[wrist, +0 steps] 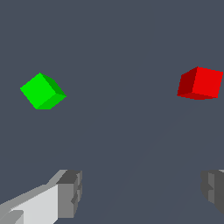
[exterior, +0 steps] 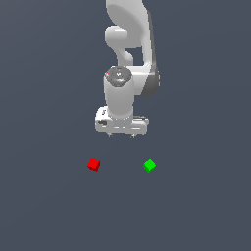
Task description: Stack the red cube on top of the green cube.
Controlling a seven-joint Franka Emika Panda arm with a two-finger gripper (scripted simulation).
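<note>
The red cube (exterior: 93,164) lies on the grey floor toward the exterior view's left. The green cube (exterior: 149,165) lies apart from it toward the exterior view's right, at about the same depth. My gripper (exterior: 121,135) hangs above and behind the gap between them, touching neither. In the wrist view the red cube (wrist: 200,83) and the green cube (wrist: 42,91) both show beyond my fingers (wrist: 70,193). The gripper (wrist: 142,192) is open wide and empty.
A flat dark grey surface (exterior: 196,206) surrounds the cubes. The white arm (exterior: 128,44) rises behind the gripper. No other objects show.
</note>
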